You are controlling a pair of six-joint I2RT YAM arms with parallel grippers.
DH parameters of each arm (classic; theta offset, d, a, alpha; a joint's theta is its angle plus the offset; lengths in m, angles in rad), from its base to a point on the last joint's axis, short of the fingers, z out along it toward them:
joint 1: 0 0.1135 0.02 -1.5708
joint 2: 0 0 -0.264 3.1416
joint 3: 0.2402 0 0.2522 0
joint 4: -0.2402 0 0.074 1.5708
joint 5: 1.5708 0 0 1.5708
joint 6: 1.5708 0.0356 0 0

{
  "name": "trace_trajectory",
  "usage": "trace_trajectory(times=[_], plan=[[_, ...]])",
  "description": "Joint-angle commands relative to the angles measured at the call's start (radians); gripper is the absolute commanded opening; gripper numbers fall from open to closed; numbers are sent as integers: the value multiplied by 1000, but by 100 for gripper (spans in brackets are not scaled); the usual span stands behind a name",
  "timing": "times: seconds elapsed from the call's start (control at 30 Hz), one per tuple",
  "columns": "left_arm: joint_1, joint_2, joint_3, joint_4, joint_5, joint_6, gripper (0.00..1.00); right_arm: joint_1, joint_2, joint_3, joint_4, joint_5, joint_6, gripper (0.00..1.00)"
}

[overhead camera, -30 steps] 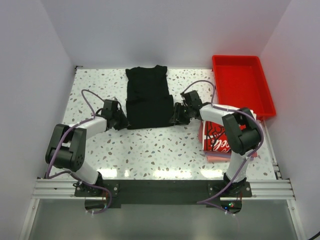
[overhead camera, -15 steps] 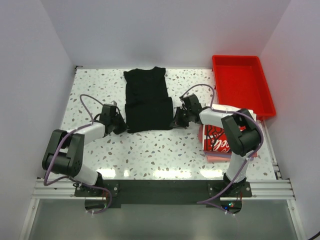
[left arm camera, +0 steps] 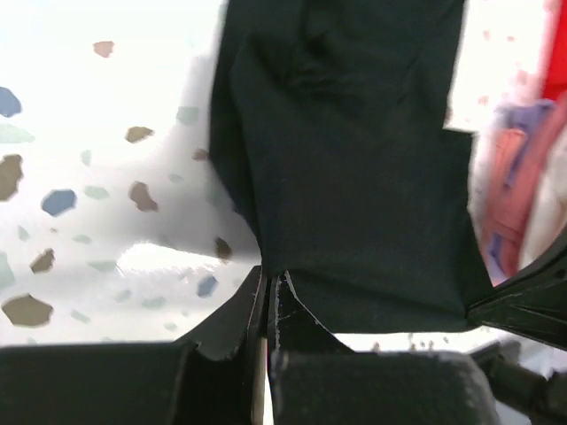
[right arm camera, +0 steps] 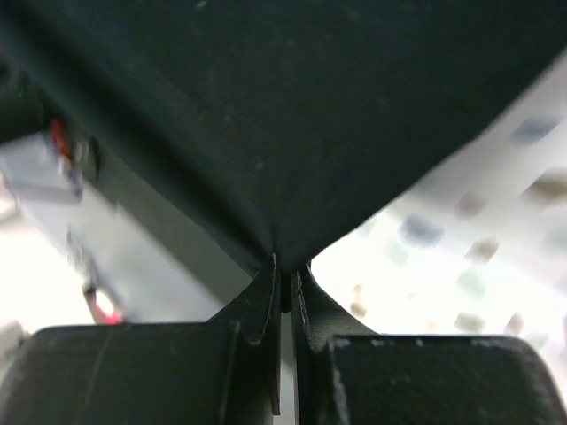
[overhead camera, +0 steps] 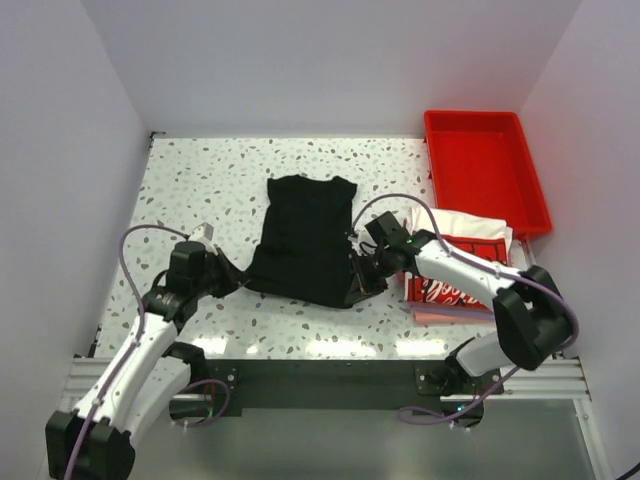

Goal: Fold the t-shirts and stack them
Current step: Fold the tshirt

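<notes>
Black t-shirt [overhead camera: 305, 235] pulled nearer, left claw [overhead camera: 230, 281] and right claw [overhead camera: 358, 284] pinching its corners, forearms raised

Black t-shirt [overhead camera: 305, 235]: matt soft cloth. Tray [overhead camera: 485, 170]: glossy red plastic. Table [overhead camera: 200, 170]: smooth, speckled, glossy.

A white table [overhead camera: 200, 175] flecked with grey and brown chips is filling the middle of the top view, its glossy surface catching bright glare near the front edge. A red plastic tray [overhead camera: 487, 175] is sitting at the table's far right corner, its long side lying along the table's right edge. Plain white walls [overhead camera: 330, 60] are enclosing the table on three sides. An aluminium rail [overhead camera: 110, 375] is running along the table's near edge, carrying a black plate [overhead camera: 330, 385].
</notes>
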Motion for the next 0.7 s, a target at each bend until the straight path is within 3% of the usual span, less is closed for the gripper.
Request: trace_trajectory(times=[0.0,0.27,0.33,0.67], plan=[[0,-166,66,-142,29,-1,0,20,-133,68,-336,-90,-114,0],[0,-334,290,-333,-37,17,0,25,-300,146,-564,-315,-140,0],[2,-345,327,-352,-39,25,0,31,-328,154,-579,-386,-135,0],[0,-343,391,-352,-86,14,0,32,-385,115,-529,-420,-69,0]])
